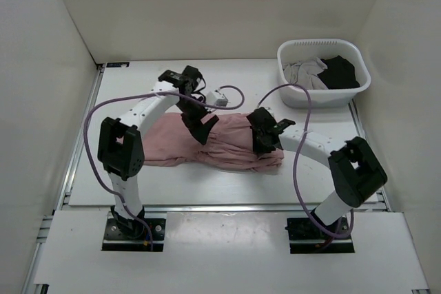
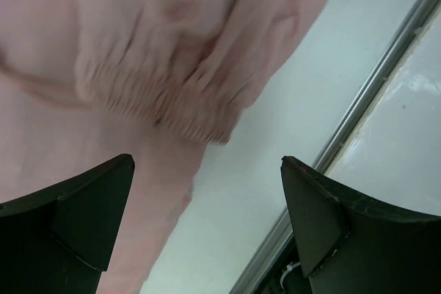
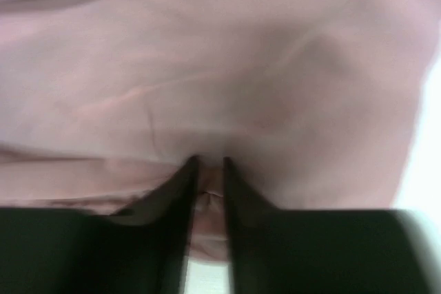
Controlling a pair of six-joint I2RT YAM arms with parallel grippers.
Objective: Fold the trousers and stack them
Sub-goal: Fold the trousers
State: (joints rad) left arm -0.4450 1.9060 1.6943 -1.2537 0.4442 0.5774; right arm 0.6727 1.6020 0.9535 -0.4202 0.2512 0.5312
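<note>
Top external: white basket (image 1: 317,98) w/ grey garment (image 1: 303,72) + black garment (image 1: 342,74), left hand (image 2: 207,163) spread wide, right hand (image 3: 209,161) pinching trousers (image 1: 231,144)

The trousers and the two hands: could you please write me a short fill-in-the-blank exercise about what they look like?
The trousers are ___ in colour. The left hand hangs wide ___ over them. The right hand is ___ on their cloth. The basket holds a grey garment and a ___ one.
Missing words: pink; open; shut; black.
</note>
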